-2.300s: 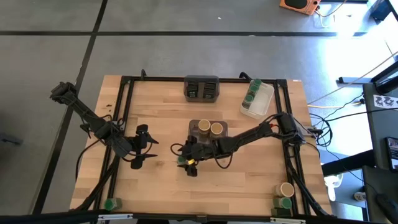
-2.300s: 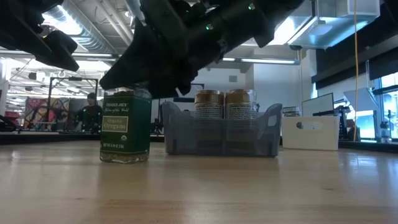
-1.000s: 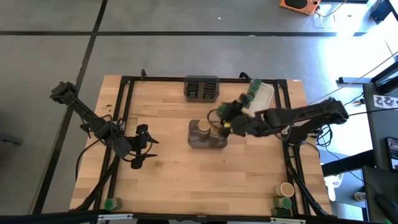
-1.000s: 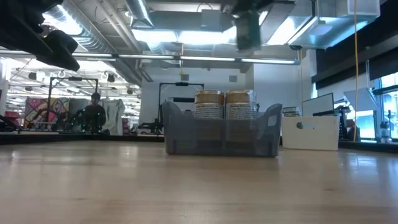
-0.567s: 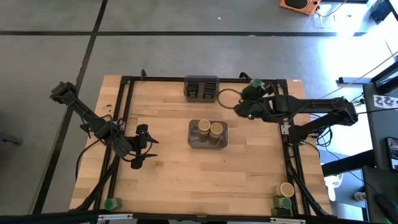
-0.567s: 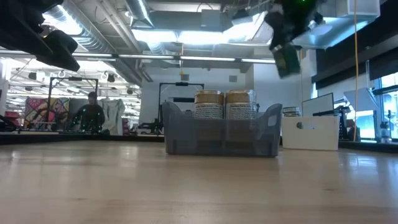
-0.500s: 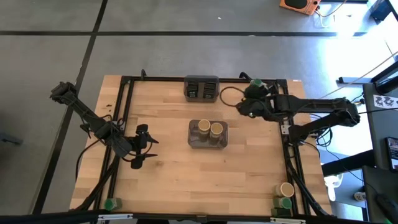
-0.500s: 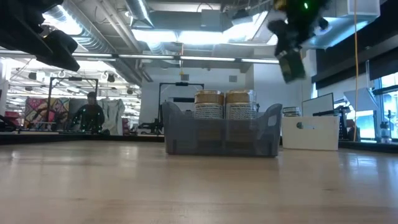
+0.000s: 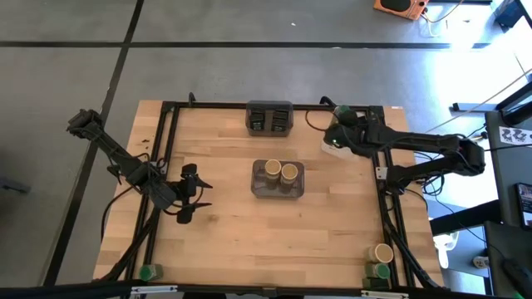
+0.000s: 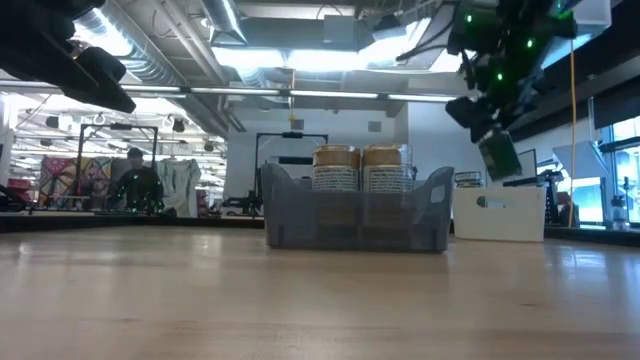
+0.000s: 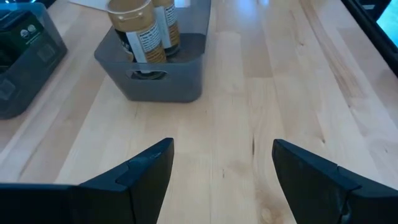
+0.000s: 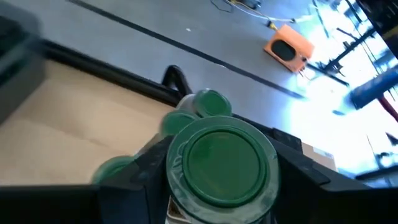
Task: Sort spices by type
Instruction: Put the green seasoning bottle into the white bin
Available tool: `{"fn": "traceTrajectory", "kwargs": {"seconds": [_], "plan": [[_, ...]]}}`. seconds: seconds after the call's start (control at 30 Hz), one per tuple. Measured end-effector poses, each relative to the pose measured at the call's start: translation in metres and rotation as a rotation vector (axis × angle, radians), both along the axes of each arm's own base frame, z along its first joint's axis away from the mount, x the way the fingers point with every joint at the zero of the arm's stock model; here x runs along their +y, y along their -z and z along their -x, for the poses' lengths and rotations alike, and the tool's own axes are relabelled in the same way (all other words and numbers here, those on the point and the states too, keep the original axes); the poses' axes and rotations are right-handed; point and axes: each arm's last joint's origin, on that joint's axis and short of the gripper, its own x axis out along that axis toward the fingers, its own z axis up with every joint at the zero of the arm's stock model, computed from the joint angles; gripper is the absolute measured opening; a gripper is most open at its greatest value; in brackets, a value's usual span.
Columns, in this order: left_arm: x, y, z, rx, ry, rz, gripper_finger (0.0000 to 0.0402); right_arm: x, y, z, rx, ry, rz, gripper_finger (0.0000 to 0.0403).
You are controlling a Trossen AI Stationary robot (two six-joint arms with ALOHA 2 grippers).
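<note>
Right gripper [image 12: 221, 186] is clamped on a green-lidded jar [image 12: 219, 162], held in the air above the white tray [image 9: 349, 137] at the worktop's far right. Left gripper [image 11: 221, 171] hangs spread and empty over the left side.

Green-lidded jar [image 12: 222, 160] gripped, tilted, seemingly over tray.

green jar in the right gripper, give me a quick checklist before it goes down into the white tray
1. Grip: right gripper shut on the green jar, fingers on both sides. ok
2. Position: gripper over the white tray at the table's far right. ok
3. Jar upright: it hangs tilted in the low view. not ok
4. Free spot in the tray: other green lids show below; gap unclear. cannot tell
5. Grey bin with two tan jars stands clear of the path. ok
6. Left gripper open, parked at the table's left. ok
</note>
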Motion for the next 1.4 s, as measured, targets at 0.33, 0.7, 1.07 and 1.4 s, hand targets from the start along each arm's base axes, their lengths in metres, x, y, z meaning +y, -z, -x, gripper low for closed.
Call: {"fn": "traceTrajectory", "kwargs": {"seconds": [0.33,0.7,1.07,1.4], "plan": [[0.000,0.000,0.000,0.000,0.000,0.000,0.0269,-0.013,0.035,0.010,-0.032,0.080,0.008,0.0202],[0.000,0.000,0.000,0.000,0.000,0.000,0.0269,-0.012,0.054,0.012,-0.082,0.092,0.047,0.0202],[0.000,0.000,0.000,0.001,0.000,0.000,0.0270,-0.008,0.076,0.024,-0.084,0.141,0.043,0.0218],[0.000,0.000,0.000,-0.006,-0.012,-0.008,0.0270,-0.007,0.079,0.025,-0.072,0.138,0.037,0.0258]]}}
